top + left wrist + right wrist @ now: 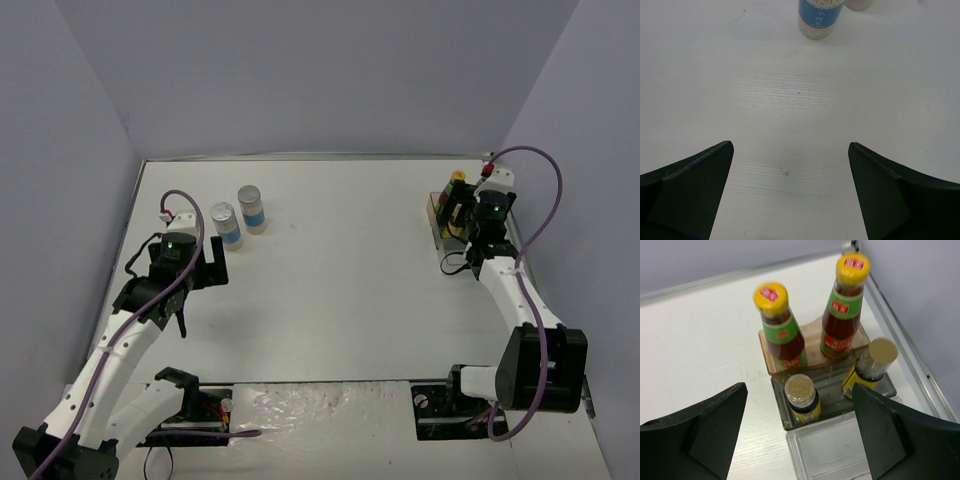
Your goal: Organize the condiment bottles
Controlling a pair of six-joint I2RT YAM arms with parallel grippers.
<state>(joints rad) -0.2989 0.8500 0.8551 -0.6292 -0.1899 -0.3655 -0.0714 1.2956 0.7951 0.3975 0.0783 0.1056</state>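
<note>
Two silver-topped condiment bottles with blue-white labels (pixel 222 225) (pixel 252 209) stand at the back left. The nearer one (pixel 820 20) shows at the top of the left wrist view, well ahead of my open, empty left gripper (pixel 790 144) (pixel 210 270). At the back right, a stepped clear tray (pixel 777 405) (pixel 437 212) holds two tall yellow-capped sauce bottles (pixel 782 332) (pixel 842 315) on its upper step. Two small yellow-labelled bottles (pixel 804 399) (pixel 871 365) stand on the middle step. My right gripper (pixel 799 387) (pixel 462 215) hovers open above the tray, touching nothing.
The tray's lowest clear compartment (pixel 840 450) holds nothing. The right wall and table rail (pixel 910 355) run close beside the tray. Grey walls enclose the white table (pixel 340 270) on three sides.
</note>
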